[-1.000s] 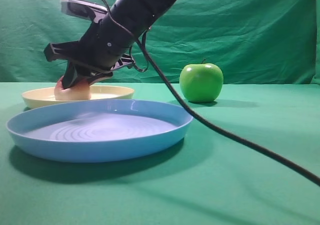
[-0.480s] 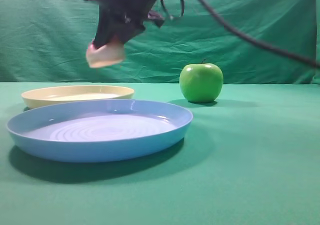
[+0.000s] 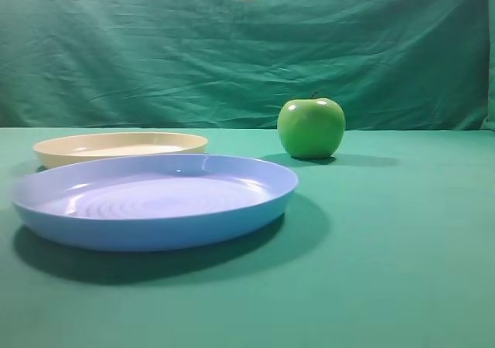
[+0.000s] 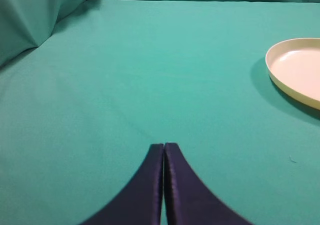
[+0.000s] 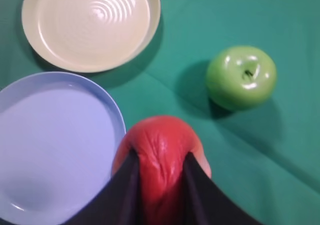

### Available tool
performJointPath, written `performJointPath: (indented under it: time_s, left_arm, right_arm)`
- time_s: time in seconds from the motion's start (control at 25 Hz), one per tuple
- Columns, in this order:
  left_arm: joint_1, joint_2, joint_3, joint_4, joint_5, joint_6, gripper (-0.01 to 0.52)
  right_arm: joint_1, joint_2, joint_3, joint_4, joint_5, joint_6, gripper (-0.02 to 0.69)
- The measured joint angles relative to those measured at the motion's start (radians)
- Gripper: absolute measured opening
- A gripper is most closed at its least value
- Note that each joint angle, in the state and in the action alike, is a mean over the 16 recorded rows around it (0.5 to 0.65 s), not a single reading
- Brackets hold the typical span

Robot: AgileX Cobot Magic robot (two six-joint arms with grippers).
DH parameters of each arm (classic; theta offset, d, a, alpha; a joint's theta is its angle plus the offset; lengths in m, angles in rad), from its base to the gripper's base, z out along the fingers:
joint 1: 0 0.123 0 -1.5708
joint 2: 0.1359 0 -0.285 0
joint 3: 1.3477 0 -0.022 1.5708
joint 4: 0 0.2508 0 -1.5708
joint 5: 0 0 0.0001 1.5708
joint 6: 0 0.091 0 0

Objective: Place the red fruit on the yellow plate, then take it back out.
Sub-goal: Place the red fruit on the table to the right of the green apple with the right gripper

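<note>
High above the green cloth, right gripper (image 5: 160, 185) clamped on the red fruit (image 5: 161, 152), yellow plate (image 5: 145, 40) bare below: fruit already out of the plate, only set-down apparently left; left gripper (image 4: 163, 155) closed, empty.

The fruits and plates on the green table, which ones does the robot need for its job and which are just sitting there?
Needed:
- red fruit, squeezed in the right gripper, high above the table
- yellow plate, nothing on it

Just sitting there:
- green apple
- blue plate
- left gripper, shut, holding nothing
</note>
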Motion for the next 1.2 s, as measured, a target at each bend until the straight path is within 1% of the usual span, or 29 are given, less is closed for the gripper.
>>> performJointPath:
  time_s: [0.16,0.32,0.48,0.6,0.72,0.88,1.04,1.2]
  left_arm:
    - [0.000,0.000,0.000,0.000,0.000,0.000,0.000]
    - [0.000,0.000,0.000,0.000,0.000,0.000,0.000]
    - [0.000,0.000,0.000,0.000,0.000,0.000,0.000]
    - [0.000,0.000,0.000,0.000,0.000,0.000,0.000]
    - [0.000,0.000,0.000,0.000,0.000,0.000,0.000]
    - [0.000,0.000,0.000,0.000,0.000,0.001,0.000]
    - [0.000,0.000,0.000,0.000,0.000,0.001,0.000]
    - [0.000,0.000,0.000,0.000,0.000,0.001,0.000]
  right_arm:
    - [-0.067,-0.100,0.218,-0.027,-0.113,0.044,0.158]
    - [-0.134,-0.134,0.392,-0.033,-0.248,0.061,0.158]
    - [-0.178,-0.106,0.507,-0.035,-0.381,0.063,0.158]
    - [-0.196,-0.068,0.560,-0.036,-0.474,0.064,0.178]
    - [-0.204,-0.030,0.590,-0.036,-0.548,0.064,0.238]
    - [-0.208,0.007,0.602,-0.037,-0.586,0.064,0.358]
    - [-0.208,0.002,0.589,-0.038,-0.561,0.064,0.479]
    - [-0.208,-0.044,0.558,-0.039,-0.482,0.064,0.590]
